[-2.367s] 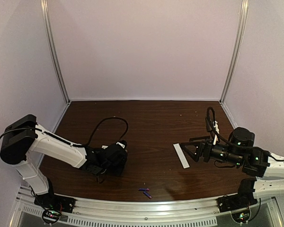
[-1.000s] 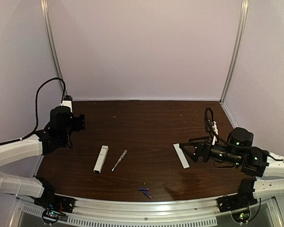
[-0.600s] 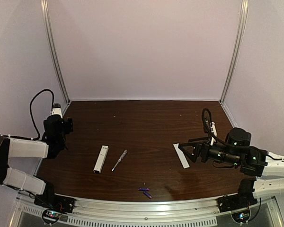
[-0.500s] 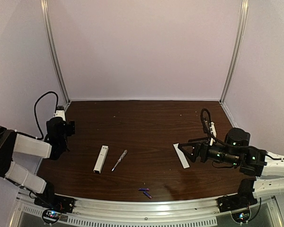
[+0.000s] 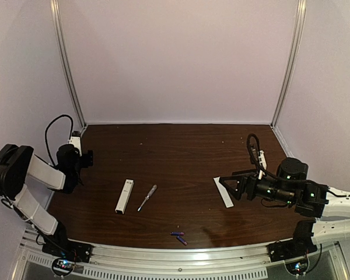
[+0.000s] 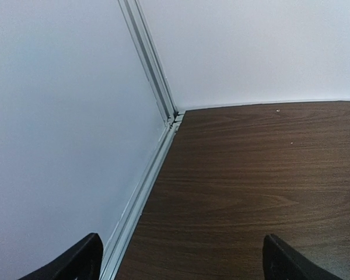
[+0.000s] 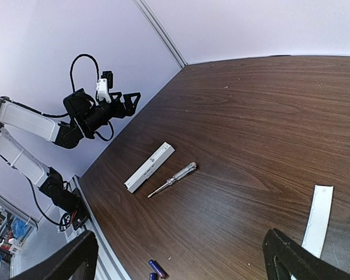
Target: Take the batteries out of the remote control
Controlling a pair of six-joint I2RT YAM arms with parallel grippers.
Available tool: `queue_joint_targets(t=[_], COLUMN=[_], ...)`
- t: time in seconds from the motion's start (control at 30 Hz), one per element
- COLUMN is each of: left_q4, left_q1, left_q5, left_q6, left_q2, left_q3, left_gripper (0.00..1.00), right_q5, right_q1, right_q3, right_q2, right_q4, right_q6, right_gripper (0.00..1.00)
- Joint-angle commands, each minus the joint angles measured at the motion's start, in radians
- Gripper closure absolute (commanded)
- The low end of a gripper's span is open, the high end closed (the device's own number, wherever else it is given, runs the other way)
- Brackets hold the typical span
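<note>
The white remote control (image 5: 124,196) lies on the left-centre of the dark table, also seen in the right wrist view (image 7: 150,167). Two small blue-purple batteries (image 5: 178,237) rest together near the front edge (image 7: 157,269), apart from the remote. My left gripper (image 5: 86,156) hovers open at the table's far left edge by the wall, nothing between its fingers (image 6: 184,259). My right gripper (image 5: 228,188) stands open on the right, empty, facing left across the table (image 7: 181,256).
A clear-handled screwdriver (image 5: 147,197) lies just right of the remote (image 7: 173,179). A flat white cover strip (image 5: 223,192) lies under my right gripper's tips (image 7: 318,217). White walls with metal corner rails (image 6: 157,87) close in the table.
The left arm lifted off the remote and screwdriver and swung back to the left wall, folding in. The right arm and all objects stayed put.
</note>
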Motion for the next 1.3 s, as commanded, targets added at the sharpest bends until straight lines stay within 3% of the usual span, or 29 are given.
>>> queue_joint_targets(t=[0.0, 0.23, 0.5, 0.6, 0.63, 0.8, 1.13, 1.27], left_q4=[0.015, 0.034, 0.174, 0.25, 0.362, 0.268, 0.298, 0.298], left_q1=[0.027, 0.029, 0.031, 0.074, 0.081, 0.082, 0.082, 0.082], left_q5=[0.081, 0.152, 0.243, 0.382, 0.377, 0.335, 0.338, 0.338], left_q6=[-0.025, -0.005, 0.024, 0.017, 0.02, -0.009, -0.008, -0.008], left_q2=[0.003, -0.005, -0.032, -0.018, 0.018, 0.0, 0.007, 0.008], left_q3=[0.033, 0.018, -0.072, -0.111, -0.14, -0.121, -0.127, -0.127], left_gripper=[0.03, 0.03, 0.03, 0.03, 0.04, 0.02, 0.03, 0.03], right_q5=[-0.008, -0.018, -0.03, -0.031, -0.03, -0.019, 0.058, 0.082], right_q1=[0.005, 0.006, 0.005, 0.005, 0.005, 0.005, 0.006, 0.005], right_q3=[-0.006, -0.006, -0.003, -0.004, -0.003, 0.0, -0.029, -0.107], right_q2=[0.004, -0.003, -0.018, -0.024, -0.026, -0.032, -0.121, -0.188], right_q4=[0.015, 0.015, 0.004, 0.0, -0.002, -0.01, -0.031, 0.064], right_q6=[-0.005, -0.003, -0.003, 0.001, 0.001, 0.006, 0.011, 0.015], right_gripper=[0.0, 0.0, 0.0, 0.0, 0.0, 0.0, 0.0, 0.0])
